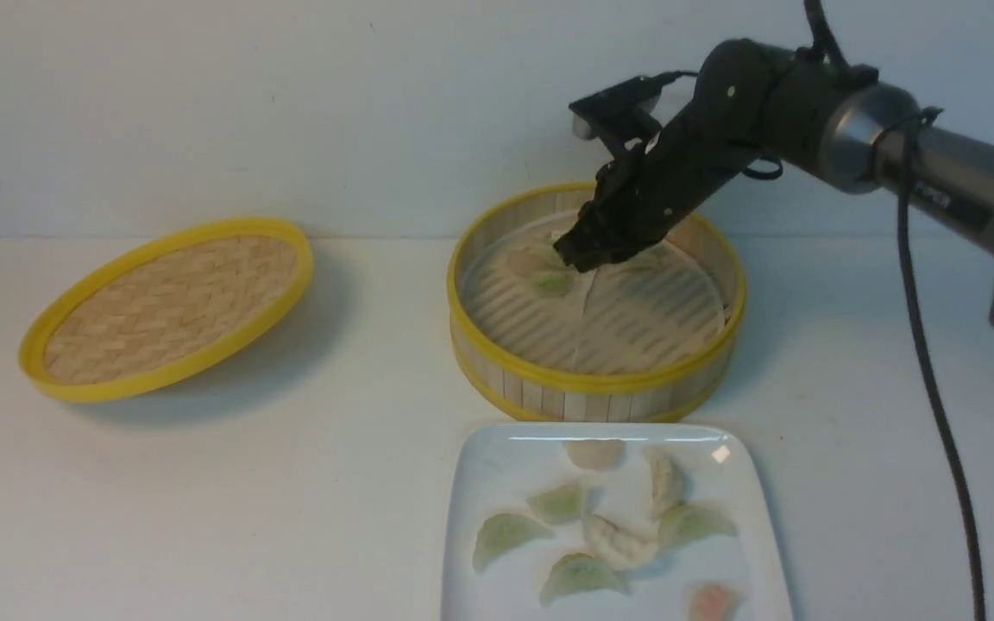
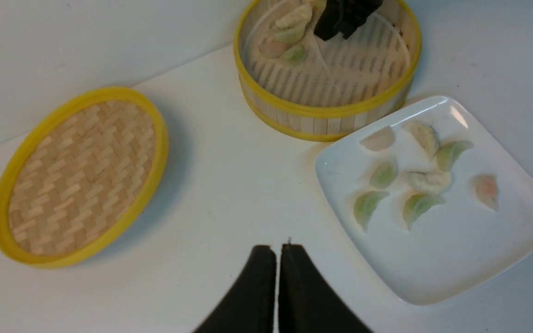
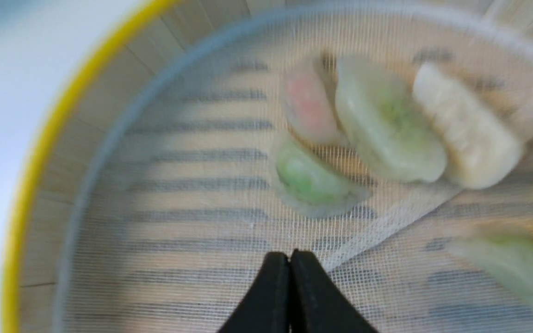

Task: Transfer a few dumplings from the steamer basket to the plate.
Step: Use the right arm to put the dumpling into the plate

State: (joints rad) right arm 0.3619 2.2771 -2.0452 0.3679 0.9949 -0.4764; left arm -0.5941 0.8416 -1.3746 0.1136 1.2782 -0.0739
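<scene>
Front view: dumplings (image 1: 581, 576) fill the plate (image 1: 497, 604) at six o'clock of the steamer basket (image 1: 599, 379), where others remain; both grippers (image 3: 289, 257) are closed, empty.

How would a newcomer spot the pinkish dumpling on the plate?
Find the round bamboo basket, then the white square plate on the table in front of it. The pinkish dumpling lies apart from the plate's other dumplings, and it alone has an orange-pink middle.
</scene>
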